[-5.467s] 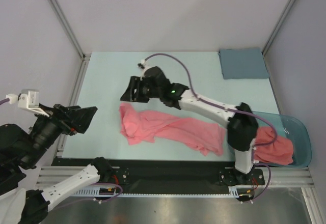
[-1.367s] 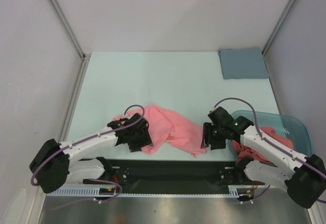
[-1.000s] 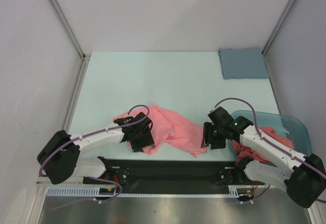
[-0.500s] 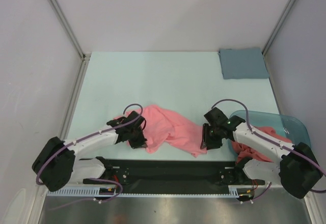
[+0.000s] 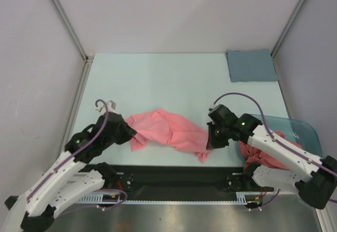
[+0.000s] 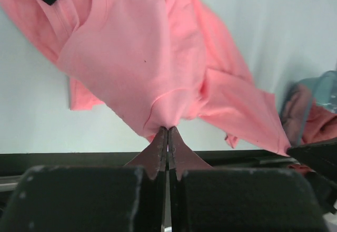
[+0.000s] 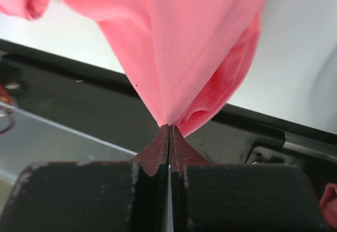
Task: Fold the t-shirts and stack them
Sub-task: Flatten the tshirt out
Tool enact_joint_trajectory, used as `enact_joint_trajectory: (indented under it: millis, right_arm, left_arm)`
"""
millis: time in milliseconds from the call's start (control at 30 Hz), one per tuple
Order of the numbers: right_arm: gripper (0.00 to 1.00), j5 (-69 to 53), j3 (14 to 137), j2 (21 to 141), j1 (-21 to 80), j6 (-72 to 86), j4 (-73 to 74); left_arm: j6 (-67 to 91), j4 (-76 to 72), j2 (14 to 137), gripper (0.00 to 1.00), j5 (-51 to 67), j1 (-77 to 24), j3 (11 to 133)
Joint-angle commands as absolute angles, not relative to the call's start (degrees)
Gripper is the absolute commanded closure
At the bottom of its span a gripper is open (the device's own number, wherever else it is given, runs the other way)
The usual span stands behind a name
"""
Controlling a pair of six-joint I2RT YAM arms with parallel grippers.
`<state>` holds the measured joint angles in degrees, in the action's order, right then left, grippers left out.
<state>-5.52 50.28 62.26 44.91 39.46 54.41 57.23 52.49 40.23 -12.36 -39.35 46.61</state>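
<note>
A salmon-pink t-shirt [image 5: 163, 132] lies crumpled and stretched between my two grippers near the table's front edge. My left gripper [image 5: 128, 133] is shut on a pinch of its left end; in the left wrist view the fabric [image 6: 142, 58] fans out from the closed fingertips [image 6: 167, 130]. At the shirt's right end my right gripper [image 5: 211, 139] is shut on a fold, and the cloth [image 7: 179, 42] hangs taut from the closed tips [image 7: 169, 127]. More pink t-shirts [image 5: 274, 155] sit bunched in the teal tub [image 5: 310, 132].
A grey-blue rectangular cloth [image 5: 251, 66] lies flat at the back right corner. The teal tub stands at the front right, right beside my right arm. A black strip [image 5: 174, 174] runs along the near table edge. Walls with metal posts close in the sides.
Both grippers have shut on the shirt's ends. The left arm has swung up and to the left, pulling the left end with it; the right gripper has risen a little.
</note>
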Motion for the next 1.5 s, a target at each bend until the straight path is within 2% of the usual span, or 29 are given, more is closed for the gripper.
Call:
enact_joint_trajectory:
  millis: [0, 100, 300, 467, 600, 700, 900, 1167, 1267, 1400, 1467]
  right_arm:
    - [1.0, -2.9, 56.9, 57.8, 44.2, 40.7, 64.2]
    - [1.0, -4.2, 59.8, 58.4, 41.4, 38.7, 64.9]
    - [1.0, -9.3, 64.9, 66.3, 29.0, 31.2, 61.6]
    - [1.0, -11.3, 71.9, 75.5, 18.5, 25.3, 62.5]
    - [1.0, -11.5, 76.4, 79.0, 14.9, 22.2, 61.4]
    - [1.0, -11.4, 79.4, 81.0, 13.6, 20.8, 63.3]
    - [1.0, -10.3, 81.5, 78.3, 13.6, 19.2, 65.3]
    - [1.0, -11.2, 73.4, 60.5, 13.8, 23.4, 67.3]
    - [1.0, -16.4, 63.2, 55.7, 14.1, 27.3, 65.1]
    - [1.0, -25.5, 45.8, 48.9, 17.0, 35.1, 57.3]
    - [1.0, -24.8, 42.0, 48.6, 20.3, 37.7, 55.7]
  left_arm:
    - [54.0, 58.0, 32.7, 1.0, -16.7, -39.1, 51.0]
    - [51.9, 57.9, 28.7, 1.0, -20.7, -39.1, 54.3]
    - [41.6, 58.8, 45.5, 1.0, -25.0, -36.7, 63.3]
    - [32.2, 50.0, 54.6, 1.0, -14.5, -21.4, 67.0]
    - [28.2, 48.5, 61.2, 1.0, -14.2, -16.0, 74.7]
    - [28.6, 48.7, 63.9, 1.0, -16.4, -15.6, 81.1]
    - [29.5, 53.9, 65.8, 1.0, -19.1, -14.4, 90.1]
    - [31.9, 59.8, 53.2, 1.0, -23.1, -13.5, 86.9]
    - [34.0, 61.7, 48.3, 0.99, -19.7, -13.4, 81.6]
    - [37.7, 61.9, 41.9, 1.0, -14.9, -13.4, 67.6]
    - [39.2, 61.4, 40.1, 1.0, -12.7, -13.4, 63.6]
